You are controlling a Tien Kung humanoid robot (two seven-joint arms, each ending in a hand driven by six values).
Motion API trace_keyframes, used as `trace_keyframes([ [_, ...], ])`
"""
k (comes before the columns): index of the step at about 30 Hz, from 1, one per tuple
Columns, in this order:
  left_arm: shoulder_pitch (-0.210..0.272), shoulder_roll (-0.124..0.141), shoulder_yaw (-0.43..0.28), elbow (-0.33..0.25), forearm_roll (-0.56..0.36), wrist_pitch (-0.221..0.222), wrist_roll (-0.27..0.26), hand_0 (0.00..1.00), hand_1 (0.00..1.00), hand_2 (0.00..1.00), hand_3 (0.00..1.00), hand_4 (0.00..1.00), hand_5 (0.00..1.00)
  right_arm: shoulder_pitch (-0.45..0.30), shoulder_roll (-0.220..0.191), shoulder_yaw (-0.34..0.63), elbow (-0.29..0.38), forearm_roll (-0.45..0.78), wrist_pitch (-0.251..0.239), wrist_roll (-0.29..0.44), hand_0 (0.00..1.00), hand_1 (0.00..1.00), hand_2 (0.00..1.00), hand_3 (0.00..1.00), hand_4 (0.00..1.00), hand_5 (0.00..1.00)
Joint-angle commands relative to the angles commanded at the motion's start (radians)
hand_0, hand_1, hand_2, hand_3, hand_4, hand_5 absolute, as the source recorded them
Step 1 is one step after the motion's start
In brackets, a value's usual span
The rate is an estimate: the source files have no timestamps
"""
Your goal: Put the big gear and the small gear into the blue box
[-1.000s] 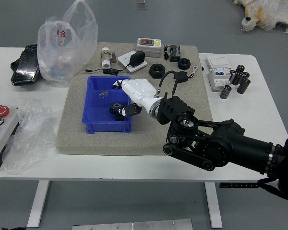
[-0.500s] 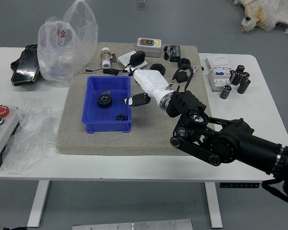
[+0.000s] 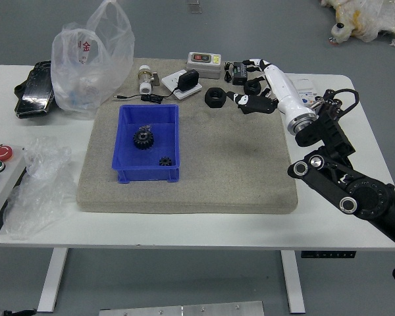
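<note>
- Toward the upper right of the frame, the right robot hand (image 3: 278,87) is about half open, fingers apart, gripping nothing visible.
- Just left of it, a black ring (image 3: 215,97) on the grey-beige mat (image 3: 217,178).
- Left of centre, the blue box (image 3: 148,176): the big gear (image 3: 143,137) inside near its middle, the small gear (image 3: 165,161) inside toward its lower right corner, the two apart.
- Upper middle, a black power adapter (image 3: 188,79).
- Upper left, a clear plastic bag (image 3: 92,62).
- Left edge, a red button (image 3: 3,153) on a control box.
- Lower left corner, a sliver of the left robot hand (image 3: 12,313), state unclear.
</note>
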Motion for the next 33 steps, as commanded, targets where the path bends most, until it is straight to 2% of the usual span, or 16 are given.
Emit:
trace_keyframes([
  [2,-0.001,0.005,0.026,0.004,-0.022,0.002,-0.023,0.651,0.6,0.57,0.68,0.667,0.355,-0.032,-0.01,0.051,0.006,0.056,0.005,0.046,0.384,0.639,0.741,0.771,0.852,0.407],
  [3,-0.002,0.007,0.047,0.007,-0.041,0.003,-0.04,0.647,0.588,0.567,0.678,0.666,0.356,-0.049,-0.015,0.077,0.01,0.087,0.009,0.07,0.398,0.64,0.727,0.749,0.844,0.445],
  [8,-0.003,0.018,0.16,0.019,-0.154,0.017,-0.136,0.647,0.588,0.567,0.678,0.666,0.356,-0.139,-0.033,0.201,0.028,0.234,0.044,0.179,0.398,0.64,0.727,0.749,0.844,0.445],
  [9,-0.004,0.019,0.18,0.021,-0.175,0.02,-0.153,0.647,0.575,0.561,0.671,0.667,0.357,-0.155,-0.035,0.223,0.032,0.258,0.052,0.198,0.429,0.644,0.721,0.72,0.836,0.456],
  [14,-0.008,0.023,0.308,0.024,-0.307,0.032,-0.248,0.647,0.575,0.561,0.671,0.667,0.357,-0.26,-0.051,0.347,0.058,0.405,0.109,0.301,0.429,0.644,0.721,0.72,0.836,0.456],
  [15,-0.008,0.024,0.337,0.024,-0.337,0.036,-0.269,0.638,0.503,0.544,0.658,0.668,0.357,-0.284,-0.053,0.374,0.062,0.436,0.123,0.321,0.49,0.656,0.721,0.712,0.835,0.509],
  [17,-0.006,0.026,0.39,0.023,-0.394,0.044,-0.309,0.638,0.503,0.544,0.658,0.668,0.357,-0.329,-0.057,0.424,0.068,0.493,0.147,0.356,0.49,0.656,0.721,0.712,0.835,0.509],
  [20,-0.003,0.026,0.452,0.025,-0.464,0.054,-0.341,0.638,0.503,0.544,0.658,0.668,0.357,-0.39,-0.059,0.495,0.07,0.576,0.179,0.393,0.49,0.656,0.721,0.712,0.835,0.509],
  [21,-0.002,0.025,0.456,0.026,-0.474,0.058,-0.344,0.635,0.464,0.522,0.655,0.663,0.347,-0.407,-0.058,0.516,0.069,0.6,0.187,0.403,0.553,0.656,0.707,0.698,0.83,0.533],
  [26,0.003,0.027,0.425,0.03,-0.46,0.076,-0.34,0.635,0.464,0.522,0.655,0.663,0.347,-0.454,-0.049,0.614,0.067,0.716,0.215,0.438,0.553,0.656,0.707,0.698,0.83,0.533],
  [27,0.004,0.028,0.415,0.03,-0.451,0.078,-0.337,0.632,0.394,0.477,0.634,0.658,0.342,-0.457,-0.048,0.625,0.067,0.733,0.217,0.442,0.512,0.635,0.658,0.674,0.83,0.534],
  [32,0.009,0.03,0.402,0.031,-0.439,0.086,-0.341,0.632,0.394,0.477,0.634,0.658,0.342,-0.464,-0.043,0.649,0.063,0.789,0.228,0.454,0.512,0.635,0.658,0.674,0.83,0.534],
  [33,0.01,0.03,0.405,0.032,-0.443,0.088,-0.344,0.628,0.383,0.449,0.621,0.649,0.333,-0.465,-0.043,0.648,0.062,0.794,0.229,0.455,0.491,0.626,0.645,0.661,0.843,0.522],
])
